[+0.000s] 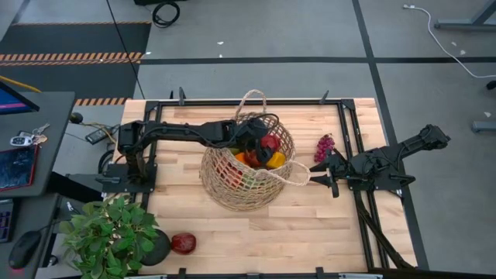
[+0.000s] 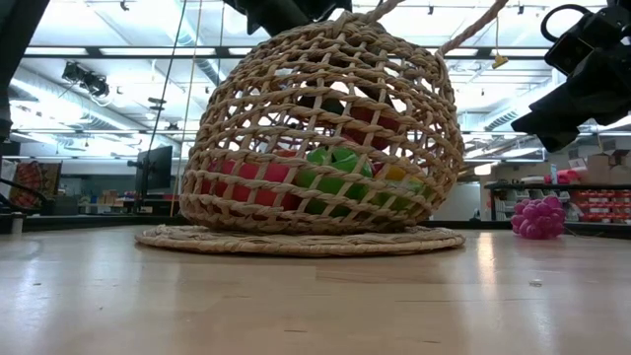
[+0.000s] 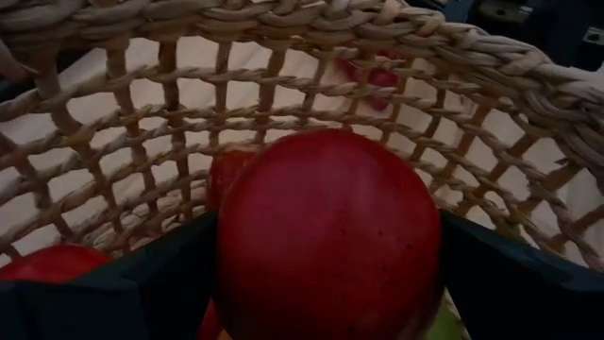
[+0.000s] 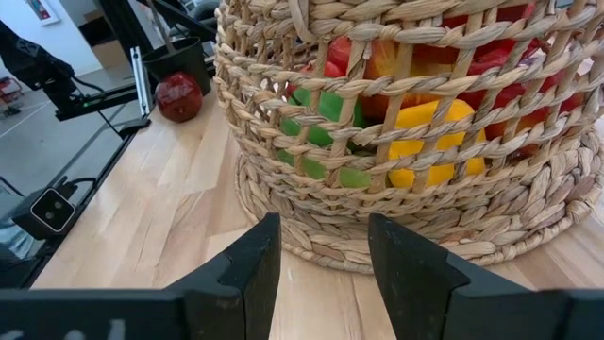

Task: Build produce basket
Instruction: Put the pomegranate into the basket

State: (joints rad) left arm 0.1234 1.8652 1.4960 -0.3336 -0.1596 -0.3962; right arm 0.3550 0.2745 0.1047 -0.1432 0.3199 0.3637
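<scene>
From above I see the basket (image 1: pixel 248 172) mid-table on pale wood, my left gripper (image 1: pixel 262 140) inside it grasping a red fruit (image 1: pixel 270 142). My right gripper (image 1: pixel 332 171), clenched empty, sits beside it. At table level, a workshop's ceiling lights (image 2: pixel 89 49) glow behind.

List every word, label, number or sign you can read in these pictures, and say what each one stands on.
None can be read.
The basket, the fruit inside it and the table carry no writing.
Boxes on the shelves behind the table in the low view are too blurred to read.
</scene>
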